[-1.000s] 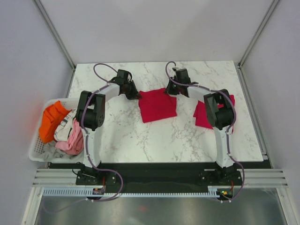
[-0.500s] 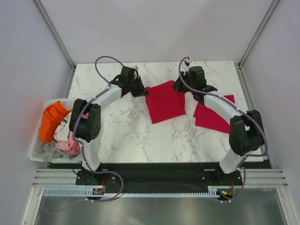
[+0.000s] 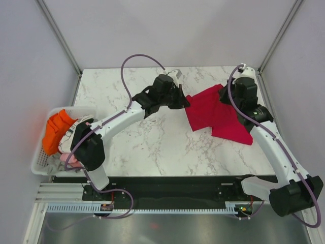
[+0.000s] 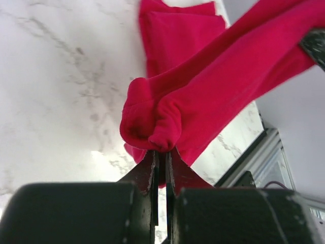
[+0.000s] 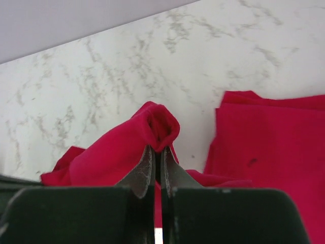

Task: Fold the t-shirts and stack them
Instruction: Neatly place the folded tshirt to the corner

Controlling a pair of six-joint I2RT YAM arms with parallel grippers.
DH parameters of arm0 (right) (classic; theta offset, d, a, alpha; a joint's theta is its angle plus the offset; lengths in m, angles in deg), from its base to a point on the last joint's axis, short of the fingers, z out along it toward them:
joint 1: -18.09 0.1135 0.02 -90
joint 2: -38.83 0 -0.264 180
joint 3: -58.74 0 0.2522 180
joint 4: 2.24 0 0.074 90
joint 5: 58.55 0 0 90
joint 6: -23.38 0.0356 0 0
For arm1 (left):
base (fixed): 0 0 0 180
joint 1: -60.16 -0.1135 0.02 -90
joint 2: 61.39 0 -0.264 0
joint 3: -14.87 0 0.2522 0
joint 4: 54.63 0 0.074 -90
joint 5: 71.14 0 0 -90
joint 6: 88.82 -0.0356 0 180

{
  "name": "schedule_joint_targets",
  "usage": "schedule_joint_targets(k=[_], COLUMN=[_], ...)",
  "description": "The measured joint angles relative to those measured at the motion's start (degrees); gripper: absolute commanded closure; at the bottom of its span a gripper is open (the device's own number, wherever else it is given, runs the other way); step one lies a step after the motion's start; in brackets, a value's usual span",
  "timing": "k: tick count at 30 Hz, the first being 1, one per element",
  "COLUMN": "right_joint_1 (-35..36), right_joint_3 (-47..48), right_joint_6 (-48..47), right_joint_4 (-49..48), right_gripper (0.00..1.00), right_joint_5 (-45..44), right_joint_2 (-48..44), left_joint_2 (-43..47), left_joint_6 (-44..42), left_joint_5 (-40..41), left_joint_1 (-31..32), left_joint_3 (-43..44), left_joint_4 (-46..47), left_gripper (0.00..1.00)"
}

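At the near left a basket [image 3: 36, 168] holds an orange cloth [image 3: 55, 129] and a pink cloth [image 3: 70, 158], partly hidden by the left arm. On the right of the tabletop [image 3: 152, 142] lies the folded shirt [image 3: 236, 132], flat, its far left part covered by the held shirt [image 3: 205, 109]. That one stretches left to right between the two grippers, long axis across the tabletop, its loose cloth sagging toward the near side (collar and sleeves cannot be made out). Whether its low edge touches the tabletop I cannot tell. The left gripper [image 4: 161, 152] is pressed together on a bunched fold at the shirt's left end. The right gripper [image 5: 157, 150] pinches a fold at the right end, its fingertips hidden under the wrist from above.
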Motion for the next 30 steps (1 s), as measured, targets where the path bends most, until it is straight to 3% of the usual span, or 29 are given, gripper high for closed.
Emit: schedule_joint_targets(k=[9,15,30], right_joint_1=[-7.15,-9.29,-17.46], right_joint_3=[-6.51,-11.23,-15.19], right_joint_6=[1.97,3.76,5.20], right_joint_4=[12.52,15.10,10.01], right_gripper=[1.00,1.00,1.00], right_joint_5=[-13.11,-21.07,-24.44], right_joint_2=[-14.10,-20.00,-10.54], left_joint_2=[-1.55,-9.40,-28.70], left_joint_6=[1.14,1.68,3.50], left_joint_5=[1.11,0.48,0.44], left_joint_1=[10.84,14.23,13.66], left_joint_3=[7.28,14.23,30.69], left_joint_4=[1.33,1.99,2.45], left_gripper=[0.98,0.98,0.98])
